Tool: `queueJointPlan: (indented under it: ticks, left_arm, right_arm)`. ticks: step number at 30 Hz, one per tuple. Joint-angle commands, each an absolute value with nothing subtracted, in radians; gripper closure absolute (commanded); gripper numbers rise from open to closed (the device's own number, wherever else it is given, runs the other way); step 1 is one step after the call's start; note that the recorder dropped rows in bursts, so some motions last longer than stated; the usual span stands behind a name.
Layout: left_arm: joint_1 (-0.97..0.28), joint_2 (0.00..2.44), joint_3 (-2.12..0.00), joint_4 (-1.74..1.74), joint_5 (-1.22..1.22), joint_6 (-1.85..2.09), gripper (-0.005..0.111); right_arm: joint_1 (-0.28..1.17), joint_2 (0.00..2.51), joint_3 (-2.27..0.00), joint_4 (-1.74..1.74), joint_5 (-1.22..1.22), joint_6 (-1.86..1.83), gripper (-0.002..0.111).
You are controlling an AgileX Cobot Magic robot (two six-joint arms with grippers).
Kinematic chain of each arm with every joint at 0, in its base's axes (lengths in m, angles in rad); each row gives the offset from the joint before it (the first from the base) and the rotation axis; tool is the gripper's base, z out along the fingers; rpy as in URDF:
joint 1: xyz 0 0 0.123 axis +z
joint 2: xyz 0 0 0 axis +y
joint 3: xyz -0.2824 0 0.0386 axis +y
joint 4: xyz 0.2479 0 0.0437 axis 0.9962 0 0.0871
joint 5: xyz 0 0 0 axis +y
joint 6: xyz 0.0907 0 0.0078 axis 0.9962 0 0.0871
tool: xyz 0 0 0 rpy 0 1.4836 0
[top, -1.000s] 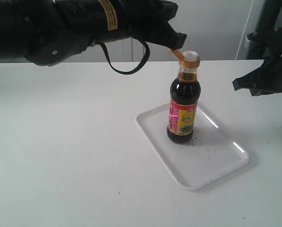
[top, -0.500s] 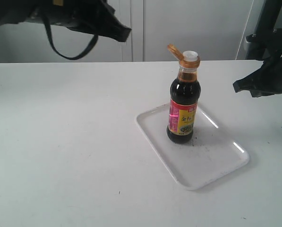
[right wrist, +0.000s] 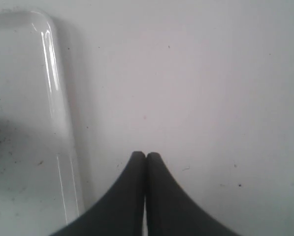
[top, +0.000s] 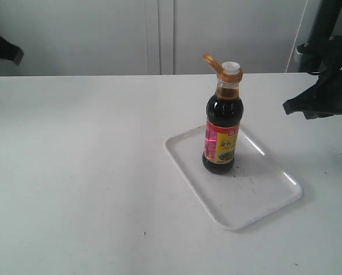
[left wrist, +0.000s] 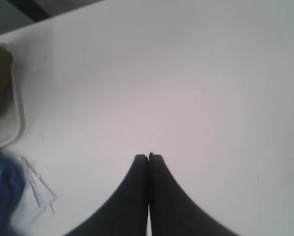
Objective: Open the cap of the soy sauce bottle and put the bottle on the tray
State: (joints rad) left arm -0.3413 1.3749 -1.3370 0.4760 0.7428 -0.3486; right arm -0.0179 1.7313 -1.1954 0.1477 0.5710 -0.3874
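The soy sauce bottle [top: 221, 129] stands upright on the white tray [top: 256, 195], near its far left corner. Its gold cap [top: 212, 62] is flipped open to the left, and the white spout [top: 231, 67] shows on top. My left gripper [left wrist: 148, 156] is shut with nothing in it, far to the left over bare table; only its tip [top: 13, 54] shows in the exterior view. My right gripper [right wrist: 146, 155] is shut and empty, hovering over the table beside the tray's rim [right wrist: 55, 98]; in the exterior view it [top: 288, 105] hangs right of the bottle.
The white table [top: 79, 172] carries everything. In the left wrist view a brown box in a pale holder [left wrist: 1, 93], a blue thing [left wrist: 4, 189] and white papers [left wrist: 36, 194] lie on the table. A dark post [top: 325, 23] rises at back right.
My left arm has drawn away from the open cap, swinging far left and nearly out of the exterior view. Bottle, tray and right arm have stayed put.
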Motion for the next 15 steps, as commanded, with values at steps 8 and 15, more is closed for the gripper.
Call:
queueJointPlan:
  ticks: [8, 15]
  left_arm:
    - [-0.113, 1.329, -1.340, 0.095, 1.075, 0.068, 0.107]
    - [-0.113, 1.276, -1.326, 0.098, 1.071, 0.066, 0.107]
  right_arm:
    - [-0.021, 1.652, -1.197, 0.138, 0.657, -0.415, 0.108]
    - [-0.021, 1.516, -1.197, 0.138, 0.796, -0.406, 0.108]
